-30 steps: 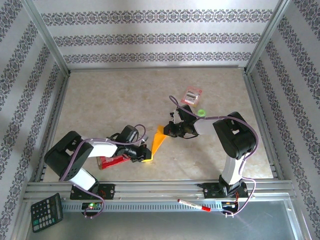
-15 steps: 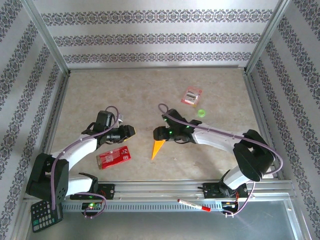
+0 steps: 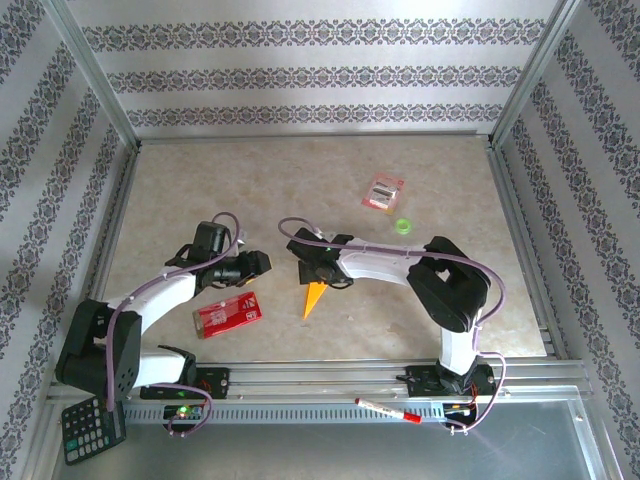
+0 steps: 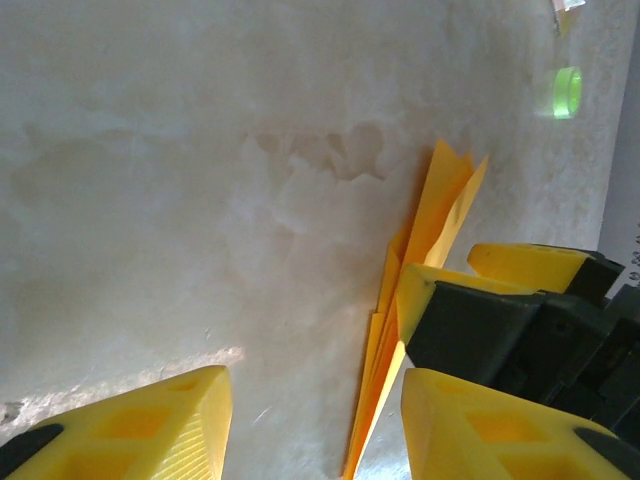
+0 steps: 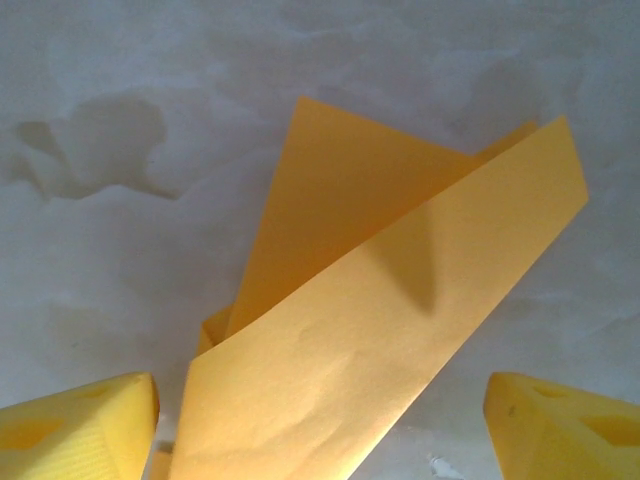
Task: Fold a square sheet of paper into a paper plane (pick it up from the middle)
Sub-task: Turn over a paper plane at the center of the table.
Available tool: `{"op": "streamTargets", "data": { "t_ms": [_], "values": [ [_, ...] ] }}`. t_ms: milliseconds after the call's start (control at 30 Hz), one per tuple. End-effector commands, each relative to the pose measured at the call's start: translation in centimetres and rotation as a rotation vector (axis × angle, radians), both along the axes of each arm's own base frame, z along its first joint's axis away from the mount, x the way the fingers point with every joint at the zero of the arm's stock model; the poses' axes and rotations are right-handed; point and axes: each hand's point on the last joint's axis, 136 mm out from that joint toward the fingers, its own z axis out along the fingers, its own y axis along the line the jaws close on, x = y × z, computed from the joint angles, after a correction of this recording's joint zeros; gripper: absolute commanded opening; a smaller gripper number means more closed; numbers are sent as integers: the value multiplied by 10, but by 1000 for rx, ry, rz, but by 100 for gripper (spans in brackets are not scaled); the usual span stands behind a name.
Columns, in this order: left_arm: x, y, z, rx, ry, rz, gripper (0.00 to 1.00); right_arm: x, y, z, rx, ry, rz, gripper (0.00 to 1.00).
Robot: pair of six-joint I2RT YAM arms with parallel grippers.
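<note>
The square sheet of paper is folded into the paper plane (image 3: 314,298), a slim orange-yellow dart lying on the table with its tip toward the near edge. My right gripper (image 3: 310,272) hovers over its wide end. In the right wrist view the plane's raised wings (image 5: 370,330) lie between the wide-open fingers (image 5: 80,425), untouched. My left gripper (image 3: 257,264) stands open to the plane's left. In the left wrist view the plane (image 4: 435,215) lies to the right of its gap (image 4: 310,430), beside one of the right gripper's fingers (image 4: 450,280).
A red packet (image 3: 226,314) lies near the left arm. A pink-and-white packet (image 3: 383,191) and a small green object (image 3: 402,226) sit further back on the right. A calculator (image 3: 93,428) and a red marker (image 3: 388,410) rest by the front rail.
Both grippers have opened and let go of the plane, which now lies on the table. The left gripper drew back to the left; the right gripper stayed above the plane.
</note>
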Motion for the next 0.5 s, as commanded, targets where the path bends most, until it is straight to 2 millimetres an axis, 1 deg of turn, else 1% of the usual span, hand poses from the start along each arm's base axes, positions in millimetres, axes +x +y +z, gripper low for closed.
{"op": "streamTargets", "data": {
  "t_ms": [0, 67, 133, 267, 433, 467],
  "values": [
    [1, 0, -2, -23, -5, 7, 48, -2, -12, 3, -69, -10, -19, 78],
    [1, 0, -2, -25, -4, 8, 48, -3, -14, 6, -65, -16, -23, 71],
    [1, 0, -3, -27, -1, 9, 48, -4, -18, 9, -63, -23, -29, 68],
    [1, -1, -2, -32, 1, 8, 48, -7, -21, 15, -50, -30, -36, 56],
    [2, -1, -5, -31, 10, 7, 48, -10, -31, 18, -53, -41, -51, 38],
    [1, -2, -6, -35, 12, 5, 48, -10, -34, 17, -56, -38, -55, 33]
  ]
}}
